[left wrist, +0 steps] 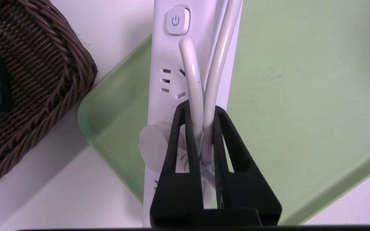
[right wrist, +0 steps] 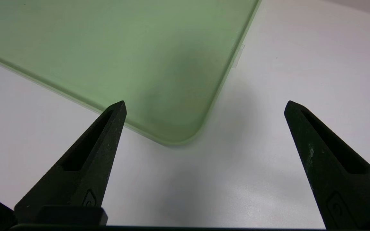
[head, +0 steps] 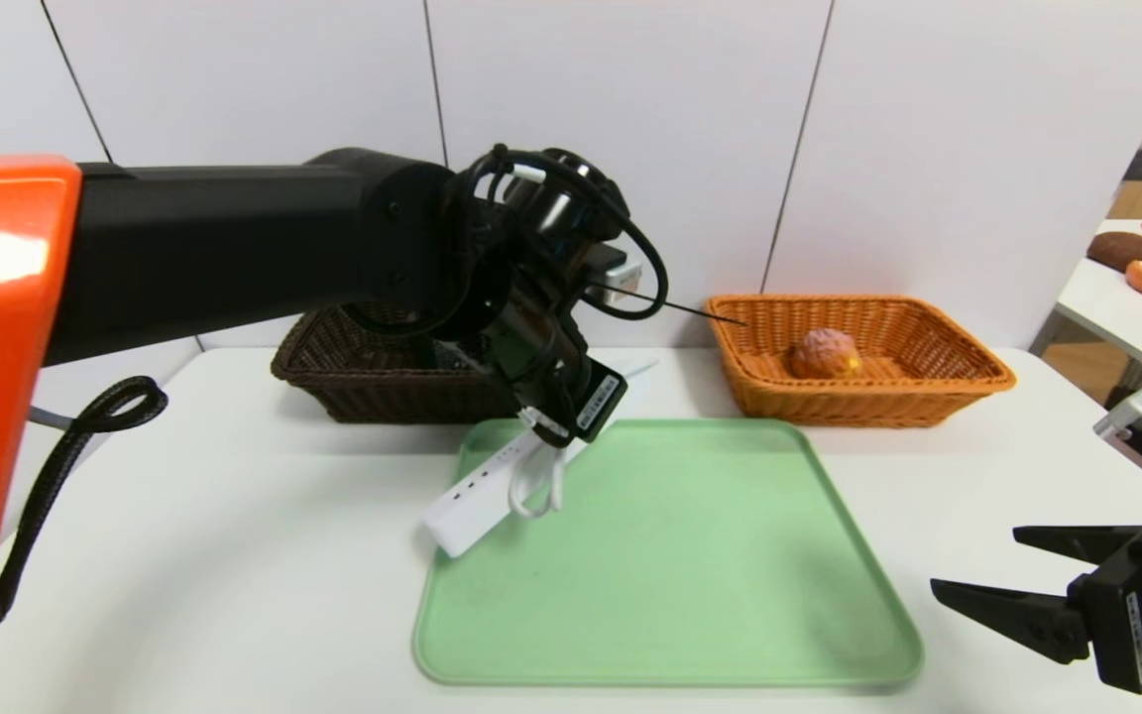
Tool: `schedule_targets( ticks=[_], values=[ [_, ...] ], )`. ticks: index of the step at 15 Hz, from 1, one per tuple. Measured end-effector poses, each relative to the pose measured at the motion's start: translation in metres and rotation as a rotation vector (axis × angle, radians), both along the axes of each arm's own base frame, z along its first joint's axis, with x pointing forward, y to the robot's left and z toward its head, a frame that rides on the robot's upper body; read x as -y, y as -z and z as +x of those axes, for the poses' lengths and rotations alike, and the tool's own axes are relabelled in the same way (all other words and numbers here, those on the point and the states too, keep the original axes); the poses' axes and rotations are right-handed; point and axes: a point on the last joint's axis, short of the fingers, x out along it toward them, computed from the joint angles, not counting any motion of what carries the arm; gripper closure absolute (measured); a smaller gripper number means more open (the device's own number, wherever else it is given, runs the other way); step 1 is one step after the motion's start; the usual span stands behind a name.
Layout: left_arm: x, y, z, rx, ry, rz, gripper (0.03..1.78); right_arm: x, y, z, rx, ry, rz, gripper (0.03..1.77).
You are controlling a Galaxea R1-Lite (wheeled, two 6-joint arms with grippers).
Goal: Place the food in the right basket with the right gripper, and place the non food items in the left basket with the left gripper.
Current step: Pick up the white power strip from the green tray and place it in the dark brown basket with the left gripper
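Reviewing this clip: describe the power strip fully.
The power strip is long, white and plastic-looking, with slotted sockets, a square power button and a round plug lying against it. It slants across the green tray's far-left corner, its near end over the left rim. The left gripper is shut on its white cord, which is doubled into a loop.

Head view forward-down, wrist views close above, green tray shared.

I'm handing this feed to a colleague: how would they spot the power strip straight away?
Find the green tray; the power strip lies slanted over its left edge. It is long and white, with sockets and a coiled cord, unlike the orange basket or dark brown one.
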Motion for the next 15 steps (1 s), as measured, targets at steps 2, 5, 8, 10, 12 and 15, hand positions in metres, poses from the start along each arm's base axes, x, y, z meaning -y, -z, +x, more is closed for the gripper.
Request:
schedule_targets(
  ticks=[2, 5, 8, 10, 12, 15],
  values=[
    [-0.004, -0.013, -0.008, 0.02, 0.005, -0.02, 1.64, 0.0, -0.001, -0.001, 0.007, -0.001, 0.002, 0.1],
    [-0.013, -0.031, -0.019, 0.052, 0.007, -0.049, 1.64, 0.0, -0.002, -0.001, 0.012, 0.0, 0.002, 0.1],
    [-0.024, -0.049, -0.032, 0.074, 0.009, -0.069, 1.64, 0.0, -0.002, -0.002, 0.015, 0.0, 0.002, 0.1],
    [-0.033, -0.061, -0.042, 0.09, 0.007, -0.082, 1.64, 0.001, -0.003, -0.004, 0.02, 0.0, 0.003, 0.1],
    [-0.046, -0.075, -0.051, 0.112, -0.002, -0.094, 1.64, 0.001, -0.003, -0.005, 0.024, 0.001, 0.004, 0.1],
    [-0.073, -0.092, -0.059, 0.139, -0.039, -0.097, 1.64, 0.001, -0.004, -0.007, 0.03, 0.001, 0.006, 0.1]
  ],
)
